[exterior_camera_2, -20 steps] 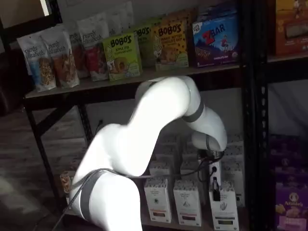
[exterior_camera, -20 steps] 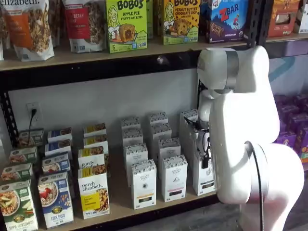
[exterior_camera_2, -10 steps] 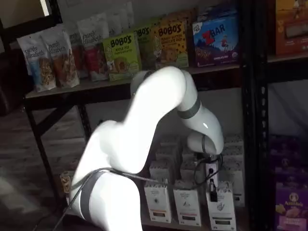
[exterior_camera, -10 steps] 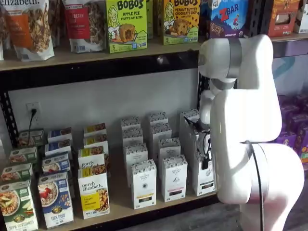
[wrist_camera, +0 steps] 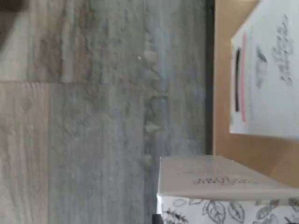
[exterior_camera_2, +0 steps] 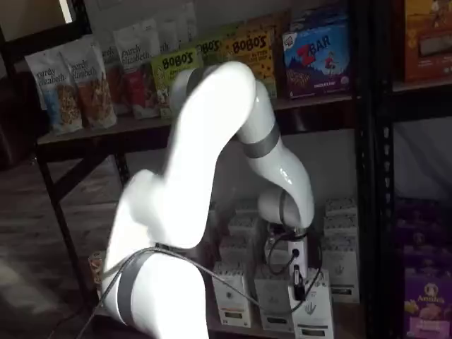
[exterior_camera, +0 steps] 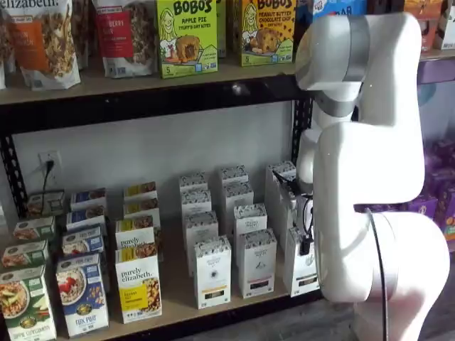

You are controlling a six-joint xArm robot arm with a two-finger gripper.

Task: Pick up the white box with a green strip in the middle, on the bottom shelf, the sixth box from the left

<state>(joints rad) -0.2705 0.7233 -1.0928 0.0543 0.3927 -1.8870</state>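
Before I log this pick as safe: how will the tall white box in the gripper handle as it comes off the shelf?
The white box is a stiff carton, so it should hold its shape. The gripper, shut on it, holds near its top, so it may swing. Tall and narrow, it would tip easily if it bumps the neighbouring box.

White box (exterior_camera_2: pixel 313 311), leaf-speckled top
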